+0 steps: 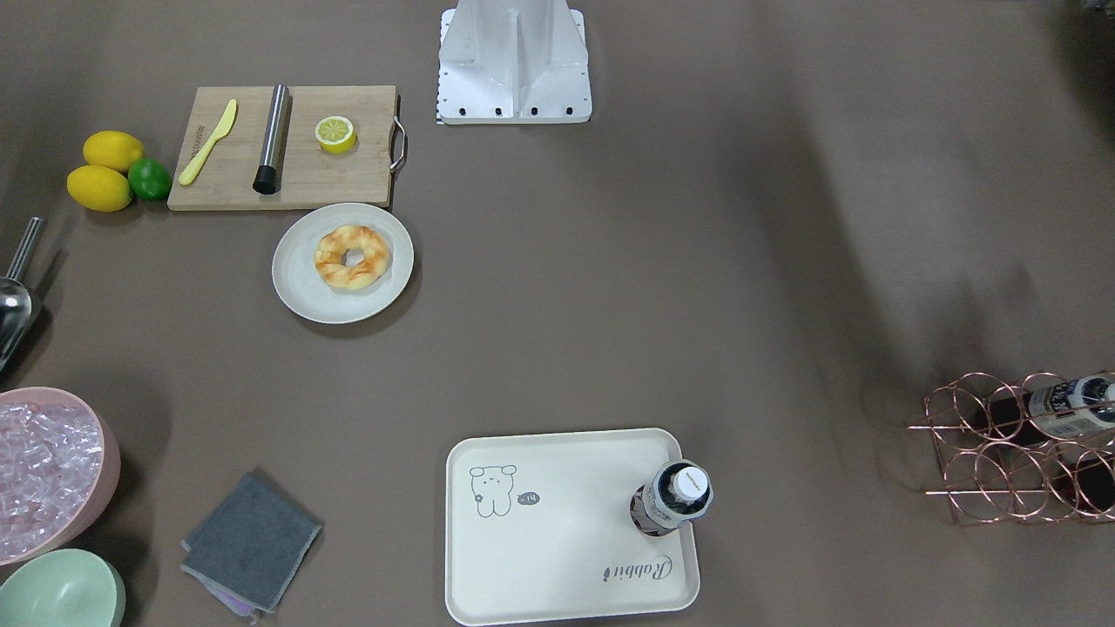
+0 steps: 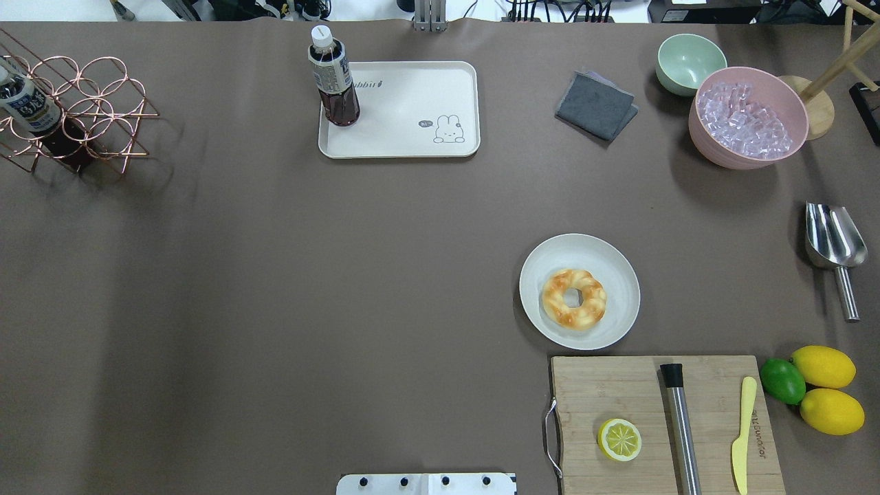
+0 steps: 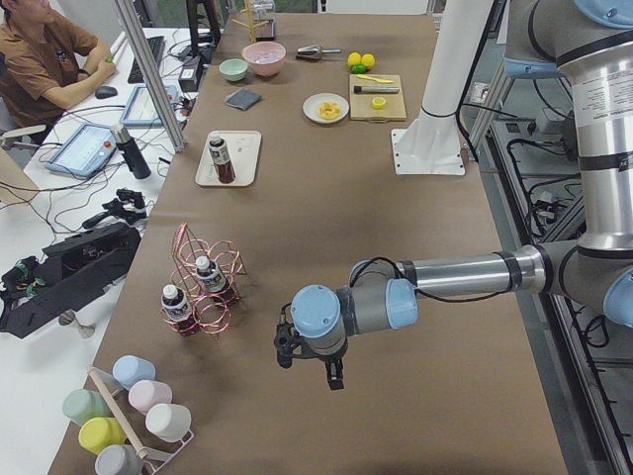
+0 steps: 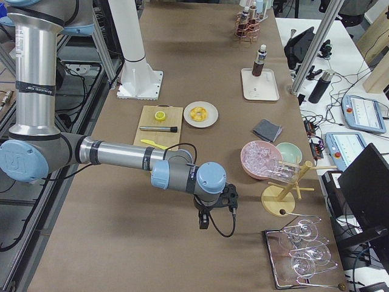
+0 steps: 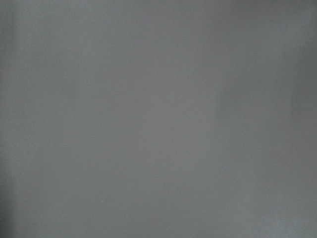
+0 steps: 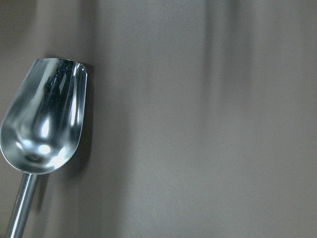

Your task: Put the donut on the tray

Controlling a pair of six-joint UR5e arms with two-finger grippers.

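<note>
The donut [image 2: 574,298] is a golden ring with orange-brown patches, lying on a round off-white plate [image 2: 619,261] right of the table's middle. The cream tray [image 2: 412,110] with the rabbit drawing sits at the far edge, and a dark drink bottle [image 2: 333,79] stands on its left end. My left gripper [image 3: 309,366] shows only in the exterior left view, low over bare table far from both; I cannot tell its state. My right gripper [image 4: 217,210] shows only in the exterior right view, near the steel scoop; I cannot tell its state.
A wooden cutting board [image 2: 619,392] holds a lemon half [image 2: 619,439], a steel rod [image 2: 680,426] and a yellow knife [image 2: 741,433]. Lemons [image 2: 823,366] and a lime lie beside it. A scoop [image 2: 833,240], an ice bowl [image 2: 748,117], a green bowl [image 2: 689,62], a grey cloth [image 2: 595,104] and a copper bottle rack [image 2: 75,110] stand around.
</note>
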